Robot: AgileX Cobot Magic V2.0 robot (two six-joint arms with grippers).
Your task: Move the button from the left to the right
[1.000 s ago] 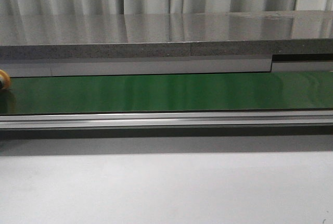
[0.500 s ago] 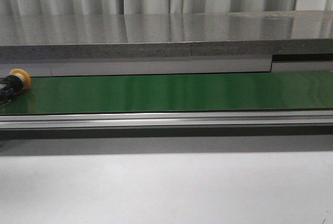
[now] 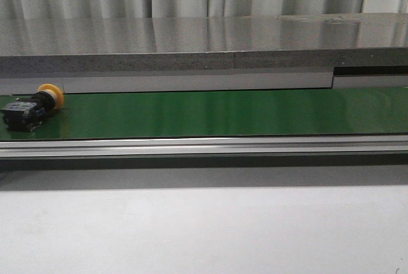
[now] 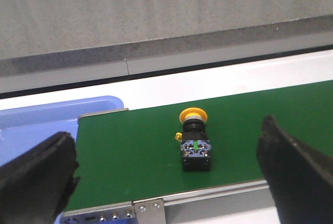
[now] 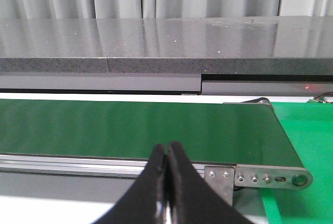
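Observation:
The button (image 3: 32,106) lies on its side at the far left of the green conveyor belt (image 3: 210,113), its yellow-orange head toward the back and its black body toward the front. In the left wrist view the button (image 4: 195,143) lies on the belt between the wide-open black fingers (image 4: 36,177). My left gripper (image 4: 169,174) is open and empty, hovering on the near side of the button. My right gripper (image 5: 166,153) is shut and empty, its fingertips pressed together before the belt's right end. Neither gripper shows in the front view.
An aluminium rail (image 3: 204,146) runs along the belt's front edge. A grey stone ledge (image 3: 191,51) stands behind the belt. A blue tray (image 4: 47,125) sits beyond the belt's left end. A green surface (image 5: 307,135) lies past the right end roller.
The button has travelled right along the belt, from the frame's left edge to fully in view. Nothing else has moved in the front view.

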